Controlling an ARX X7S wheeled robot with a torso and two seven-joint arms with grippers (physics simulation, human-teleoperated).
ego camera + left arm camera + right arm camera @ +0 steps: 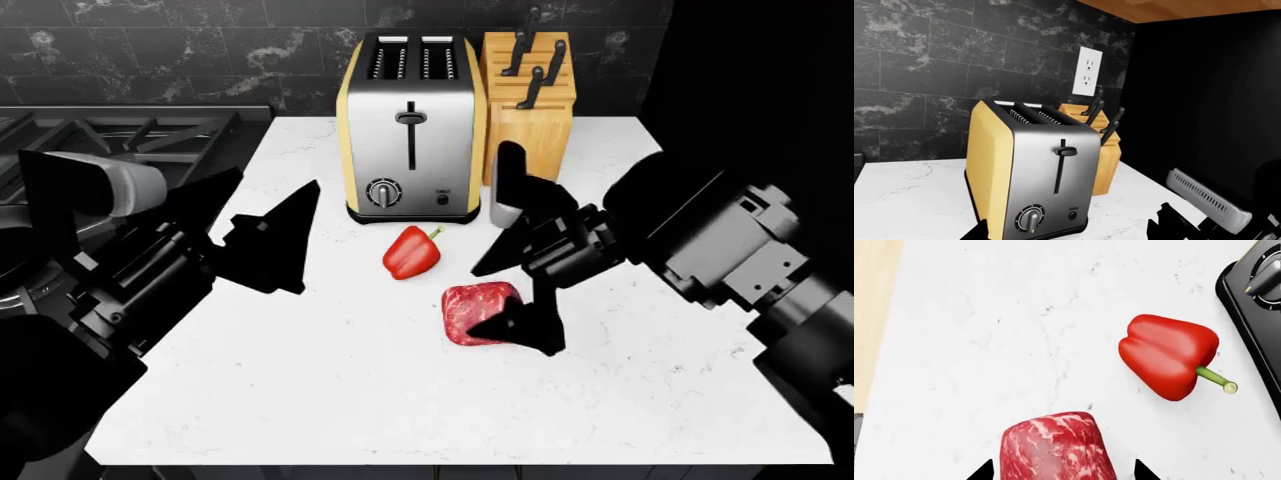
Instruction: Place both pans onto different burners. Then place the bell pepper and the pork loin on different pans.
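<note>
- We've got the pork loin [478,313] sitting on the white marble tabletop [334,380], roughly dead centre in the head view, with the bell pepper [411,252] just beside it at about 11 o'clock, not touching.
- The pepper lies on its side, green stem pointing toward the toaster [410,125], which stands at 12 o'clock from it.
- Our right tool [514,295] is spread wide with its fingers [537,322] on either side of the pork loin; the right wrist view shows the meat [1054,447] between the two dark tips with a gap each side, so it isn't gripping anything (looks just off the meat, hard to say if it touches).
- Our left tool [254,235] hangs over the tabletop at 9 o'clock from the pepper, fingers apart, holding nothing.
- A knife block [529,100] stands right next to the toaster at its 3 o'clock.
- Stove burner grates [120,135] show at the far left, around 10 o'clock. We can't spot the pans clearly.
</note>
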